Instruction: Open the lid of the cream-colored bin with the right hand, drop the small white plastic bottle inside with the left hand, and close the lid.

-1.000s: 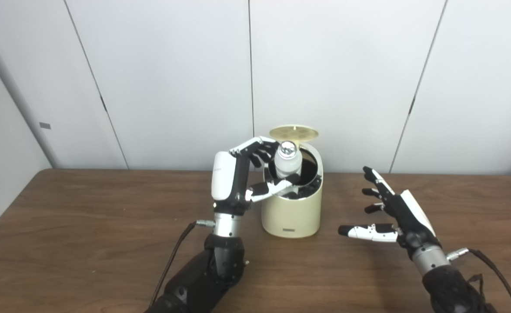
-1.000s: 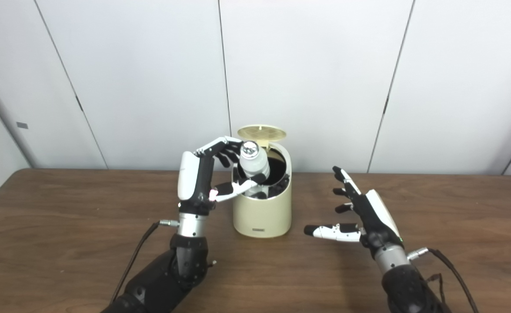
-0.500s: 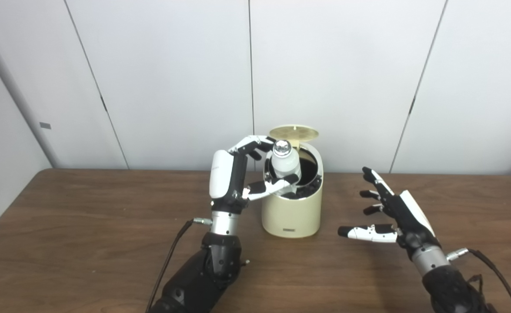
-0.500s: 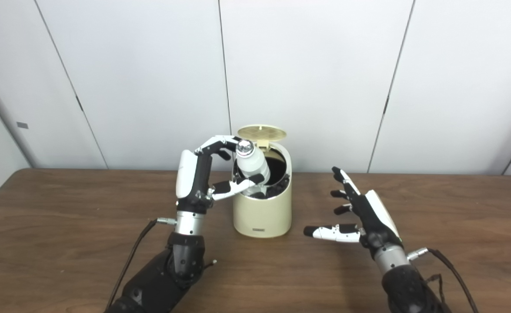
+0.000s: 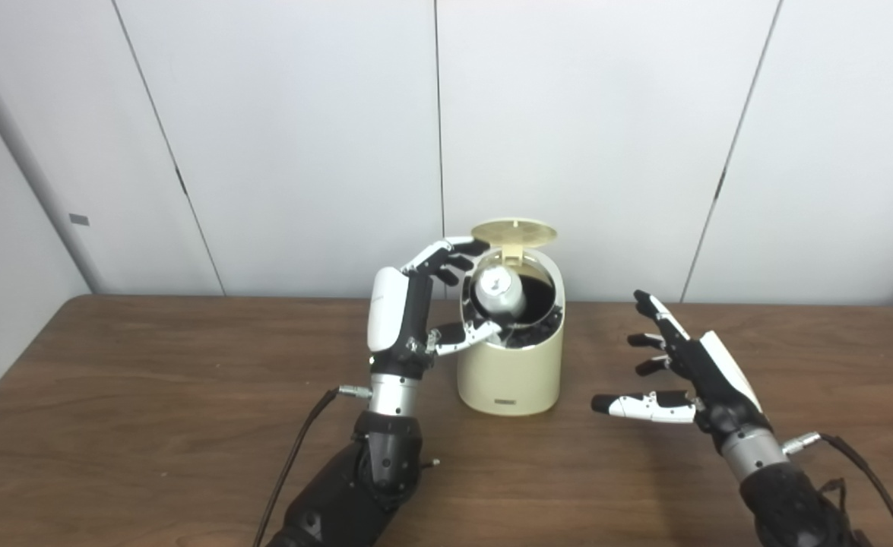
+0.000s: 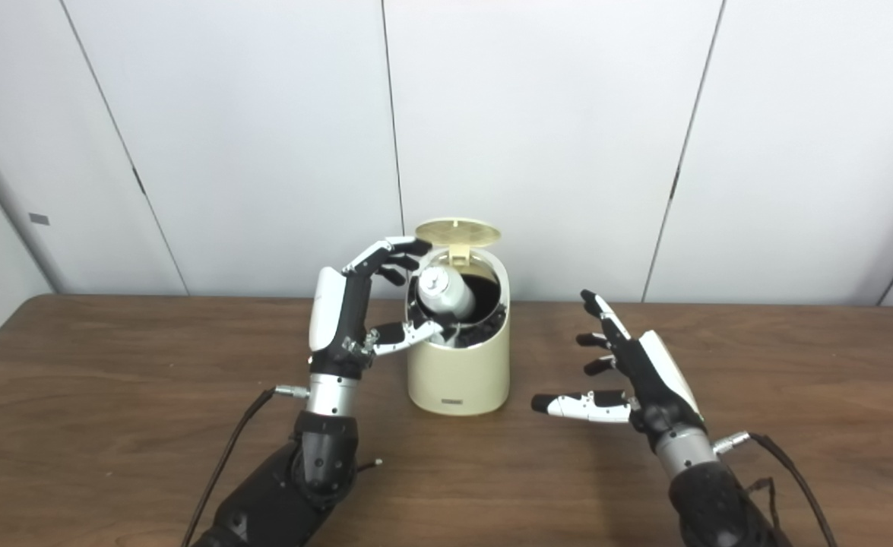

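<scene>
Bottle [image 5: 496, 292]: released since a moment ago, now tilted inside open bin [image 5: 511, 372]. Left hand [image 5: 416, 304]: fingers spread, empty. Right hand [image 5: 682, 376]: fingers apart, idle; lid [image 5: 514, 231] closing remains.

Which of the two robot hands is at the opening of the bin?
The left robot hand, its fingers spread around the rim of the bin where the bottle sits. The right robot hand hovers apart, open, over the table.
</scene>
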Tool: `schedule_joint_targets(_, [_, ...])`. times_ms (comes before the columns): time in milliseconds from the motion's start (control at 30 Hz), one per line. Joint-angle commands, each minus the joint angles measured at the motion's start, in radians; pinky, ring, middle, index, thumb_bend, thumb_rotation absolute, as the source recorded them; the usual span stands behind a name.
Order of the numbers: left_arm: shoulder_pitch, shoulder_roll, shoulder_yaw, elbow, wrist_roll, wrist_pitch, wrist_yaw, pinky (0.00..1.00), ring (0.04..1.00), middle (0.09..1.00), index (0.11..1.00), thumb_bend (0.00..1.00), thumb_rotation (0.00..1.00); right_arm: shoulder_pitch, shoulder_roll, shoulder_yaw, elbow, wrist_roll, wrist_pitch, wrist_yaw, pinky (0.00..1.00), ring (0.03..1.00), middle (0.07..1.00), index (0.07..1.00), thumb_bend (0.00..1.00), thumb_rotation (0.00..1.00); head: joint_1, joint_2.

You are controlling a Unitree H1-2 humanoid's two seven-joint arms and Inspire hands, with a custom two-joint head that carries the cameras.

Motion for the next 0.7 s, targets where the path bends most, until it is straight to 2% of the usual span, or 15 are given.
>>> schedule_joint_targets(0, [-0.037,-0.006,0.018,-0.03,-0.003,-0.02,-0.015,0.53,0.64,0.716,0.735,0.89,0.03,-0.033,-0.012,-0.007,-0.036,-0.001,-0.016,-0.002,0.64,0.812,0.955,0.964,0.85,0.27,0.0,0.001])
schedule_joint_targets(467, [-0.031,-0.014,0.048,-0.039,0.025,-0.02,-0.036,0.53,0.636,0.716,0.739,0.88,0.05,-0.035,-0.011,-0.005,-0.033,-0.008,-0.014,-0.006,0.62,0.802,0.952,0.961,0.86,0.28,0.001,0.002])
schedule_joint_targets(567, [-0.029,-0.003,0.031,-0.05,0.048,-0.021,-0.008,0.46,0.591,0.671,0.681,0.81,0.06,-0.033,-0.01,-0.006,-0.034,-0.005,-0.015,-0.005,0.63,0.806,0.954,0.964,0.85,0.28,0.0,0.001])
schedule_joint_targets(667, [-0.013,0.007,0.025,-0.094,0.022,-0.021,-0.021,0.42,0.551,0.632,0.636,0.76,0.02,-0.033,-0.009,-0.009,-0.032,0.006,-0.028,-0.005,0.64,0.82,0.958,0.965,0.85,0.27,0.0,0.001])
